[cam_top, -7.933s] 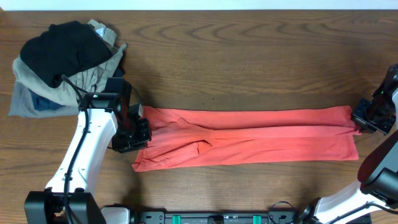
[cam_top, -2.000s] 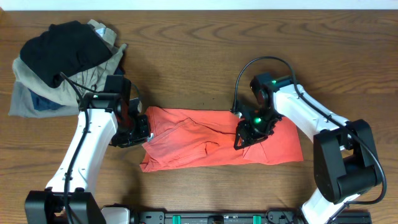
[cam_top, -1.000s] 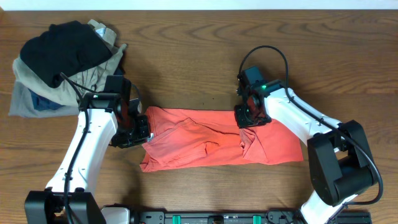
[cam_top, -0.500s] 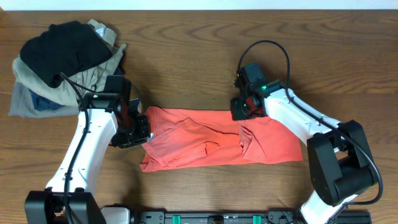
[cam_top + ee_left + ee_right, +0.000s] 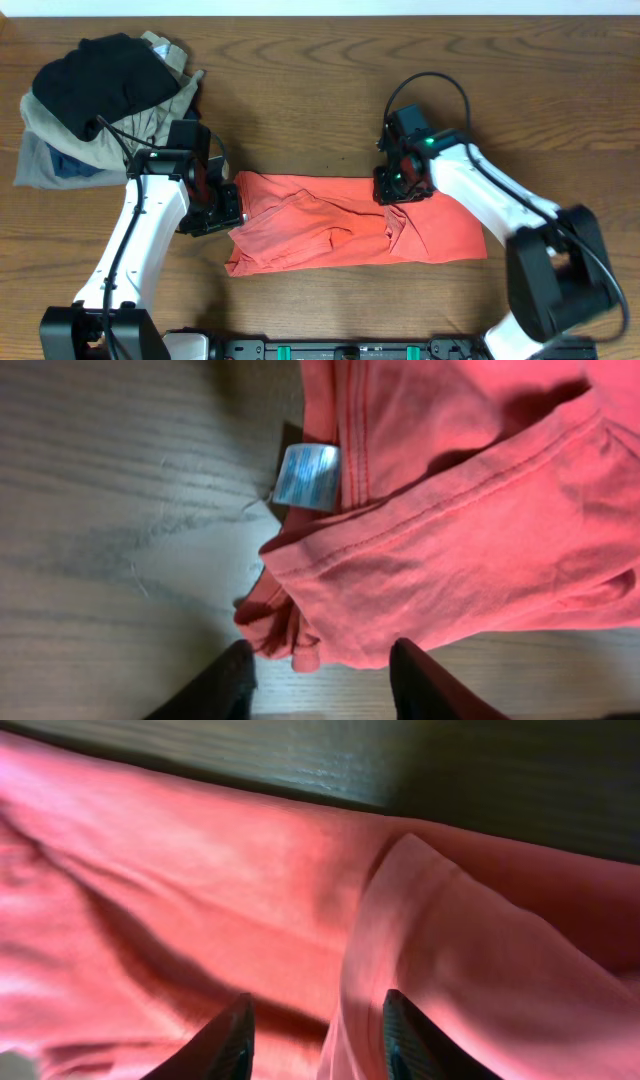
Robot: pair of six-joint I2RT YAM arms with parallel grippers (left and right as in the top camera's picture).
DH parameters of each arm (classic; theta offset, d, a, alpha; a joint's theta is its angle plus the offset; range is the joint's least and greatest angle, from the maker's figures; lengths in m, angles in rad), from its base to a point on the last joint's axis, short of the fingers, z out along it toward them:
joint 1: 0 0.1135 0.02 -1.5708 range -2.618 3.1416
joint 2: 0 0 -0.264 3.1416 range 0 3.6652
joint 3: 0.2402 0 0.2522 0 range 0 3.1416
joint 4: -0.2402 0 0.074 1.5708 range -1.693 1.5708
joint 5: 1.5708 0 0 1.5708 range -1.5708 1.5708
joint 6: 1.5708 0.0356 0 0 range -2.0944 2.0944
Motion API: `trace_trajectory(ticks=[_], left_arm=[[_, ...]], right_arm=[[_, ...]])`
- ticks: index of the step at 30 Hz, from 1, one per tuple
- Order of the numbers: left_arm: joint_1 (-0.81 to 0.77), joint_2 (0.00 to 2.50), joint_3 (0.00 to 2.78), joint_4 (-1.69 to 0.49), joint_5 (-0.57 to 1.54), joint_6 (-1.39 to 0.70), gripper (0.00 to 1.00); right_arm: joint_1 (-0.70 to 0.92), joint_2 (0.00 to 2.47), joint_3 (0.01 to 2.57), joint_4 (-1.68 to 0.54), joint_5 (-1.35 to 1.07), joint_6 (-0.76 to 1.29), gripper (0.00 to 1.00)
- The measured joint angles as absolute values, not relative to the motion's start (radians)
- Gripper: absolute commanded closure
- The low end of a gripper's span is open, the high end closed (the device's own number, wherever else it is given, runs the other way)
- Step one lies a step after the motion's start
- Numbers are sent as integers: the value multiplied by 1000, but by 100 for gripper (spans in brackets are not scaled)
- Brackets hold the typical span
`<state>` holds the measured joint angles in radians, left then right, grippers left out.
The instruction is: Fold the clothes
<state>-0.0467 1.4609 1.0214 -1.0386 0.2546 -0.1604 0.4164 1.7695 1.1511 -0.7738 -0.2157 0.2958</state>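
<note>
T-shirt [image 5: 340,228], rumpled red-orange oblong, seemingly cotton

Arm links [image 5: 140,240]: white shells with black joints, both sides.
Left claw [image 5: 228,207]: black housing, dark rounded fingers [image 5: 235,682].
Right claw [image 5: 392,190]: black, small green lights on the wrist.
Cables [image 5: 440,80]: thin, black, looping from each wrist.

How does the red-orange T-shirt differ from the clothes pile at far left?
The red-orange T-shirt lies in a flattish band mid-table; the clothes pile is a crumpled heap. The T-shirt is one colour; the pile mixes black, khaki, grey and blue. Both lie on the wooden table.
</note>
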Motion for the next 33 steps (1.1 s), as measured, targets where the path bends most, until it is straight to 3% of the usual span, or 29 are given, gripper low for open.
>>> trace_trajectory(ticks=[3,8,9,15,25,29,33], left_arm=[[-47,1468,1021,-1029,255,-152,50],[-47,1501,1021,-1019,255,-148,50],[-47,1506,1021,-1016,255,-146,50],[-47,1517,1021,-1008,256,-134,43],[-47,1517,1021,-1005,271,-131,42],[-47,1517,1021,-1005,274,-131,38],[-47,1517,1021,-1005,278,-130,37]], right_arm=[[400,1657,1158,-797,-199,293,59],[359,1506,1190,-899,-163,286,87],[356,1501,1191,-926,-159,282,89],[356,1565,1155,-1040,-77,351,91],[394,1728,1019,-885,-147,424,92],[445,1779,1012,-820,-205,430,89],[461,1781,1012,-795,-231,440,80]])
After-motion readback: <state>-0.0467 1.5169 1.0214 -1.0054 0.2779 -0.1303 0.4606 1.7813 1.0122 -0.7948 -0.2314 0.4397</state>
